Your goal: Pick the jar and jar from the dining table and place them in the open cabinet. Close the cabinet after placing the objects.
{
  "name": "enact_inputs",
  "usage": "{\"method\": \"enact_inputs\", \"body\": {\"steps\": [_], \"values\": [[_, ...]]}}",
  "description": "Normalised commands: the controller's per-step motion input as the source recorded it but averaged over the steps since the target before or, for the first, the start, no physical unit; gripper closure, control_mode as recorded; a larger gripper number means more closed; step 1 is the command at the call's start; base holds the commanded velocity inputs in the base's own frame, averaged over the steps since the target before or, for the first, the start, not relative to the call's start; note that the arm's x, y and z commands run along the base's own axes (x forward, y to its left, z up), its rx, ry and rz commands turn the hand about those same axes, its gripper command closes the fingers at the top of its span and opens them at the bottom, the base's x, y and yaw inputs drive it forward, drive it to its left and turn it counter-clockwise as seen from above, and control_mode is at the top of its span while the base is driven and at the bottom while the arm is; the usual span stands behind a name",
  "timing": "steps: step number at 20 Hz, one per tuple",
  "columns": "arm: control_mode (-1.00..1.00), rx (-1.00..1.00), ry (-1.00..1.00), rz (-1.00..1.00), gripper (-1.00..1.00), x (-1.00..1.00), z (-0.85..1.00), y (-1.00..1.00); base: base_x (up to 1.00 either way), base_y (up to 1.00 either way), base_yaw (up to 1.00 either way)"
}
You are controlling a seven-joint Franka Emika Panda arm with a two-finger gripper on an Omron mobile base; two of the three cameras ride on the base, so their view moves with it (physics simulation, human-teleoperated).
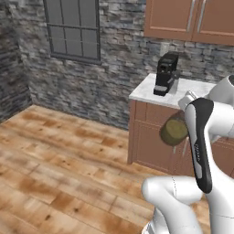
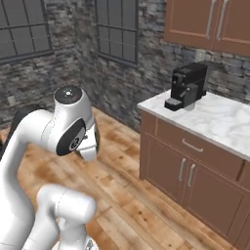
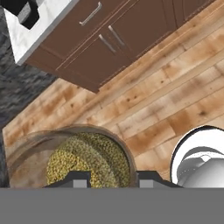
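The taller clear jar (image 3: pixel 85 159) with olive-green filling sits between my fingertips in the hand view, where my gripper (image 3: pixel 111 179) is shut on it. The same jar (image 1: pixel 173 130) hangs in the air beside my white forearm in the left base view, over the wooden floor in front of a counter. Reddish-brown wall cupboard doors (image 1: pixel 183 18) (image 2: pixel 210 24) with long silver handles hang above the counter, and the ones in view are shut. The shorter jar and the dining table are out of view.
A black coffee machine (image 1: pixel 165 73) (image 2: pixel 188 85) stands on a white marble counter (image 2: pixel 219 119) over brown base cabinets (image 3: pixel 100 41) with short handles. Behind is a grey stone wall with barred windows (image 1: pixel 73 27). Open wooden floor (image 1: pixel 59 164) lies to the left.
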Motion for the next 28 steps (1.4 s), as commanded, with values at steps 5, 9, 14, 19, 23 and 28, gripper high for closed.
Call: {"method": "enact_inputs", "body": {"steps": [5, 9, 14, 19, 23, 28], "values": [[1.0, 0.0, 0.0, 0.0, 1.0, 0.0, 0.0, 0.0, 0.0, 0.0, -0.39], [1.0, 0.0, 0.0, 0.0, 1.0, 0.0, 0.0, 0.0, 0.0, 0.0, -0.4], [1.0, 0.0, 0.0, 0.0, 1.0, 0.0, 0.0, 0.0, 0.0, 0.0, -0.39], [1.0, 0.0, 0.0, 0.0, 1.0, 0.0, 0.0, 0.0, 0.0, 0.0, -0.36], [1.0, 0.0, 0.0, 0.0, 1.0, 0.0, 0.0, 0.0, 0.04, 0.0, -0.29], [1.0, 0.0, 0.0, 0.0, 1.0, 0.0, 0.0, 0.0, 0.12, 0.0, -0.24]]}}
